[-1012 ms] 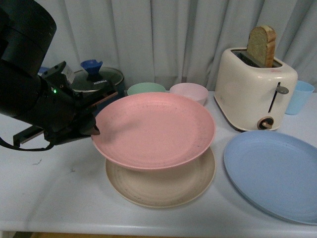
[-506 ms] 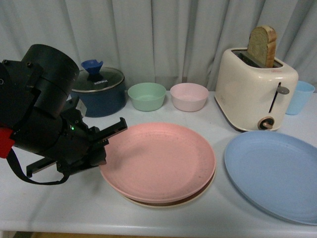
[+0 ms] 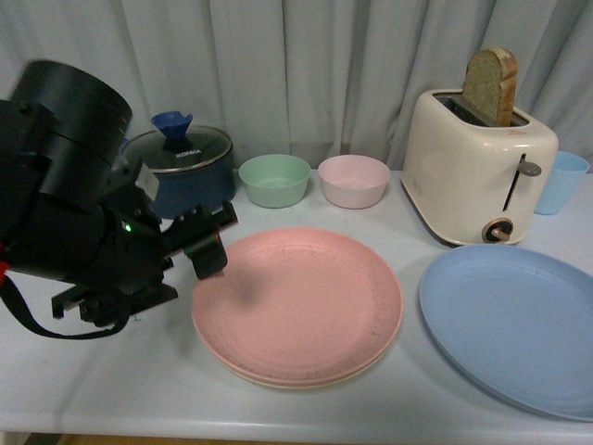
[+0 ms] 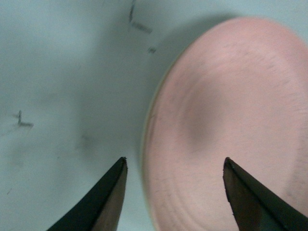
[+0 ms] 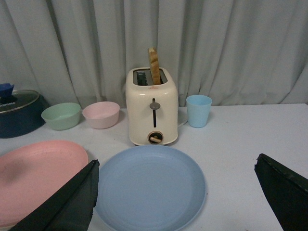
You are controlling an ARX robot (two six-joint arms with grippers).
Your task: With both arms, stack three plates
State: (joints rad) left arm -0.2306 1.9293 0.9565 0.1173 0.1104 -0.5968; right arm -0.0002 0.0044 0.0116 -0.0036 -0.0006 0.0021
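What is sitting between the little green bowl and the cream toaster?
A small round pink bowl sits between the mint-green bowl and the cream toaster, in the front view.

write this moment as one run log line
stack: pink plate on cream plate | blue plate: apart, not stacked | left fingers: open, empty, by pink rim | right fingers: open, empty, facing blue plate
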